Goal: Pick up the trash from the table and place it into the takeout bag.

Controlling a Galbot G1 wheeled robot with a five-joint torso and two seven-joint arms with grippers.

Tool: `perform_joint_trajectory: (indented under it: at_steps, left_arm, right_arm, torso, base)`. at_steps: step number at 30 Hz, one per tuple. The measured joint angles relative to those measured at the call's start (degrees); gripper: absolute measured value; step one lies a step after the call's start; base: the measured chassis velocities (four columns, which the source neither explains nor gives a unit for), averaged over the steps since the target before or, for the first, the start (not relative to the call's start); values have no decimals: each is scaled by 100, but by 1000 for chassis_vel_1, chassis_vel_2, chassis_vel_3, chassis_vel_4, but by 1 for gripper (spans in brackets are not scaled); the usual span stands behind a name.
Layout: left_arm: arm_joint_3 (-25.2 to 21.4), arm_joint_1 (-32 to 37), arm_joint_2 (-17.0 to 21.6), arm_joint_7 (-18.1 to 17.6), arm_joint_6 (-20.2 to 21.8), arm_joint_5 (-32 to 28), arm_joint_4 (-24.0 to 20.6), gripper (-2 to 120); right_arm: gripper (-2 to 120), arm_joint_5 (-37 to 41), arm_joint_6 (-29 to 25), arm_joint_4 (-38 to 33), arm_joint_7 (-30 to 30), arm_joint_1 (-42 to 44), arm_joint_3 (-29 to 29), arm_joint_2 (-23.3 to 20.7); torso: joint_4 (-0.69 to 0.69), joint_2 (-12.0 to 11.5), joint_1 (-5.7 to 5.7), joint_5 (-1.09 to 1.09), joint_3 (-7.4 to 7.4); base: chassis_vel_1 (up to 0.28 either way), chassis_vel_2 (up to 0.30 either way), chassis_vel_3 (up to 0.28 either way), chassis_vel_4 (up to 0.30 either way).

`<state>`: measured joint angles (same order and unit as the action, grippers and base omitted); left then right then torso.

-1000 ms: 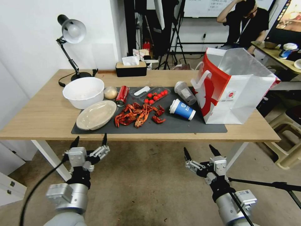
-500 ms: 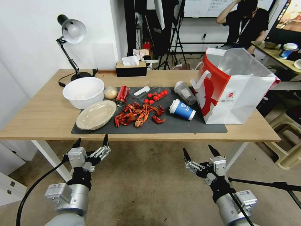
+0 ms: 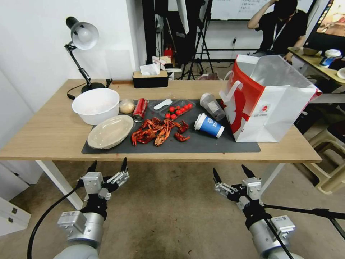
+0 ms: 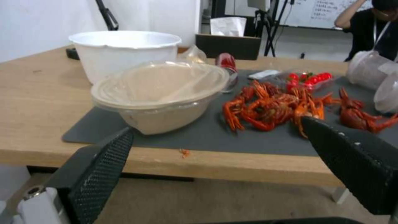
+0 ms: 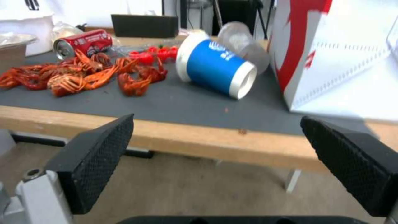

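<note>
On the table [image 3: 46, 133] lies the trash: a beige oval plate [image 3: 110, 132] [image 4: 159, 93], a red soda can [image 3: 140, 109] [image 5: 83, 42], a small beige ball [image 3: 127, 106], a toppled blue paper cup [image 3: 209, 125] [image 5: 215, 68] and a clear plastic cup [image 3: 212, 106] [image 5: 244, 43]. The takeout bag [image 3: 267, 100] [image 5: 344, 59] stands open at the right end. My left gripper [image 3: 108, 167] hangs open in front of the table's front edge, a little above the table top, nearer than the plate. My right gripper [image 3: 231, 173] is open too, in front of the edge, nearer than the blue cup.
A big white bowl [image 3: 95, 105] sits behind the plate. Red crayfish shells [image 3: 158, 131] and a tray of cherry tomatoes [image 3: 178, 109] lie on the dark mat [image 3: 222, 145]. A desk lamp [image 3: 81, 39] and tissue box [image 3: 150, 77] stand at the back. A stool [image 3: 329, 158] is right of the table.
My left gripper has sunk slightly and both have drifted a little to the right, still open. Nothing on the table has moved.
</note>
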<state>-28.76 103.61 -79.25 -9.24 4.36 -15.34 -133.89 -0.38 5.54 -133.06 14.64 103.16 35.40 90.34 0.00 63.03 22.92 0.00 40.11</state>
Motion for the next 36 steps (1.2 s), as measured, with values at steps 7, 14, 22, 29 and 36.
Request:
perform_joint_trajectory:
  at_steps: [7,14,22,29,36]
  left_arm:
    - [156,-128,153,2,-8,-47,147,100]
    - [144,-101,213,-39,-83,-50,170,100]
    - [29,19,165,-84,-239,-39,85,100]
    - [36,72,80,-271,-435,76,132,100]
    - [23,96,21,-296,-486,104,167,100]
  right_arm:
    - [100,145,-243,215,353,-312,272,-342]
    - [100,420,-187,673,626,-1127,190,-743]
    - [100,1147,-250,1328,844,-2107,-5,-1623]
    - [100,1870,94,1904,849,-3037,-215,-2447]
    - [100,2294,397,2315,823,-3834,-527,-2858]
  torso:
    - [0,0,0,0,0]
    - [2,0,0,0,0]
    - [0,0,2,-1,1]
    - [0,0,1,0,1]
    - [0,-1,2,0,1]
  base:
    - [0,0,0,0]
    - [0,0,0,0]
    - [0,0,0,0]
    - [0,0,0,0]
    - [0,0,0,0]
